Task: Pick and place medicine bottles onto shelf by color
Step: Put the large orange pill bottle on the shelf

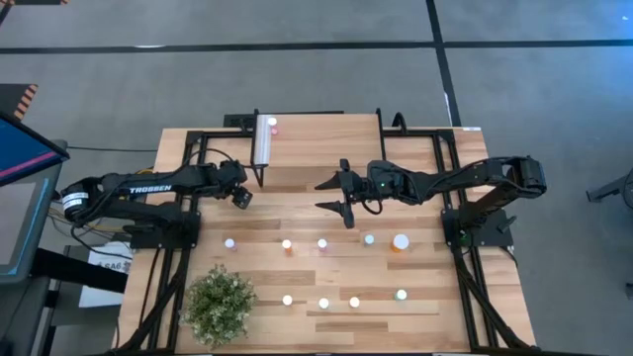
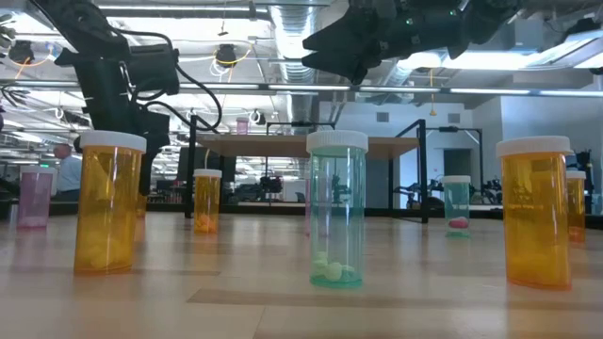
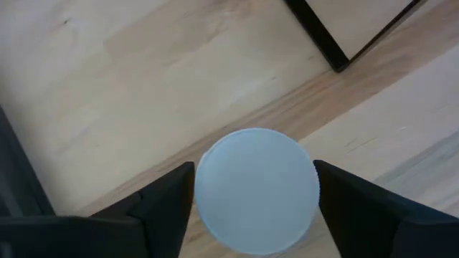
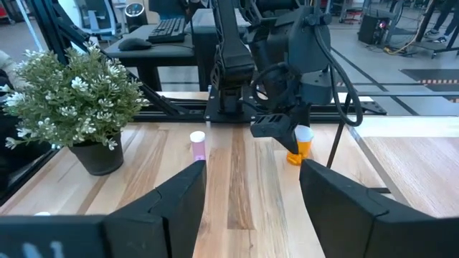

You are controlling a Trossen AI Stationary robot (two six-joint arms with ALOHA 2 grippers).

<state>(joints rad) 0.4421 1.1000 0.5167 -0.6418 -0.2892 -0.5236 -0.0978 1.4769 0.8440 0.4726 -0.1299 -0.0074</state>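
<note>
Wood tabletop (image 1: 297, 203): left gripper (image 3: 251, 201) straddles orange bottle (image 4: 302, 143), cap between fingers, axis vertical, cannot tell if clamped. Your shelf (image 1: 265, 138) at 1 o'clock (near). Right gripper (image 1: 332, 195) open, hovering mid-table.

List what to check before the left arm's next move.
1. Orange bottle sits centred in left gripper: ok.
2. Grip closed firmly on it: cannot tell.
3. Bottle lifted off the table: not yet.
4. Right gripper open, empty, apart from the left: ok.
5. Shelf has free room beside its pink bottle: ok.
</note>
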